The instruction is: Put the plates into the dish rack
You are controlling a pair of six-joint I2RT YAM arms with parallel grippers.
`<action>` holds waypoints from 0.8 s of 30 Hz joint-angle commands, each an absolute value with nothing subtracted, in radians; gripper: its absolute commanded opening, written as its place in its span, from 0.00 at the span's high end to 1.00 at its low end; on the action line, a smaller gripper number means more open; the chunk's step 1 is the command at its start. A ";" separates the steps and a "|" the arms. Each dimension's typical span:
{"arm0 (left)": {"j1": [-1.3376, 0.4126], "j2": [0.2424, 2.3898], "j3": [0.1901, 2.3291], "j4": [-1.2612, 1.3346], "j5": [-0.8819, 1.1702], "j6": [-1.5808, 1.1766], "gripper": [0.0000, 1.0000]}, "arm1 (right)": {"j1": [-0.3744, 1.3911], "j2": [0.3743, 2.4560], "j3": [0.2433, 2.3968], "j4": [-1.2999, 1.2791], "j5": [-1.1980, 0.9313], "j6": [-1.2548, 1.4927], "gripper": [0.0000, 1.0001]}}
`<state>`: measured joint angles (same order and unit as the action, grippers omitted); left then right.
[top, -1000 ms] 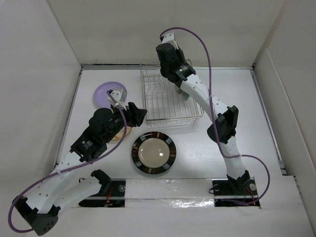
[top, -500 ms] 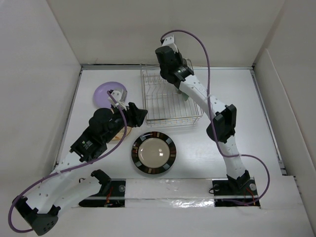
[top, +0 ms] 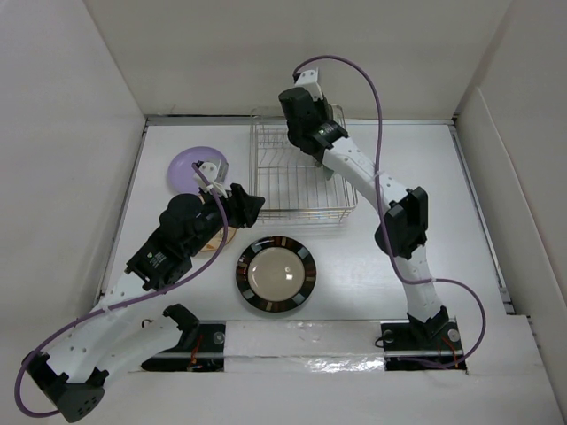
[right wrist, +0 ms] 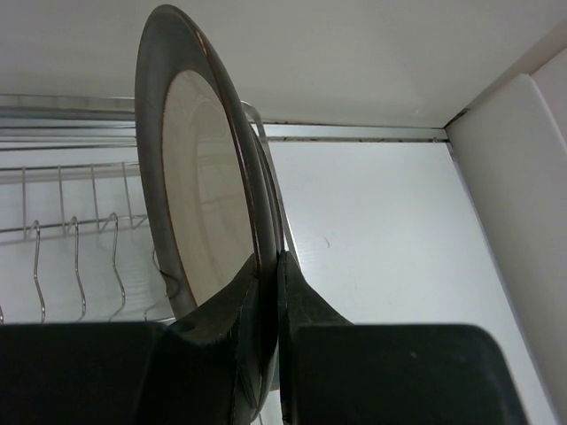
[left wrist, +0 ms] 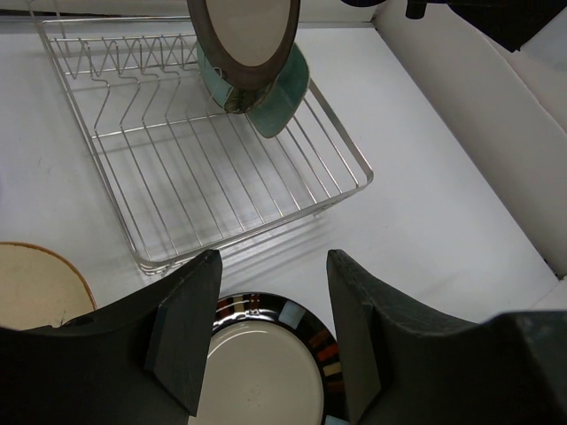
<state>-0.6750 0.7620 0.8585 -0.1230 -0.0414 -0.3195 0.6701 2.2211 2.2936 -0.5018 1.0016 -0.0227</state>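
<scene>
My right gripper [right wrist: 272, 262] is shut on the rim of the glossy grey-brown plate [right wrist: 199, 195] and holds it on edge over the far part of the dish rack [top: 297, 190]. In the left wrist view this plate [left wrist: 246, 40] hangs above the rack [left wrist: 204, 186], with a pale green plate [left wrist: 288, 93] on edge just behind it. My left gripper [left wrist: 273, 262] is open and empty above the black-rimmed plate [top: 275, 274], which lies flat in front of the rack. The lavender plate [top: 189, 166] lies left of the rack. The tan plate [left wrist: 35, 283] lies under my left arm.
White walls close the table at the left, back and right. My right arm [top: 390, 212] reaches along the rack's right side. My left arm [top: 168, 248] lies over the table's left half, between the lavender and the black-rimmed plate.
My right gripper has lowered the grey-brown plate a little toward the rack. The left arm has not moved.
</scene>
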 commanded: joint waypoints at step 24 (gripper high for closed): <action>-0.681 0.796 0.851 -0.086 -0.069 -0.314 0.52 | 0.646 2.296 2.339 -0.526 0.950 0.129 1.00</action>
<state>-0.6750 0.7906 0.8585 -0.1192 -0.0509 -0.3195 0.6716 2.2894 2.3272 -0.5690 1.0027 0.0334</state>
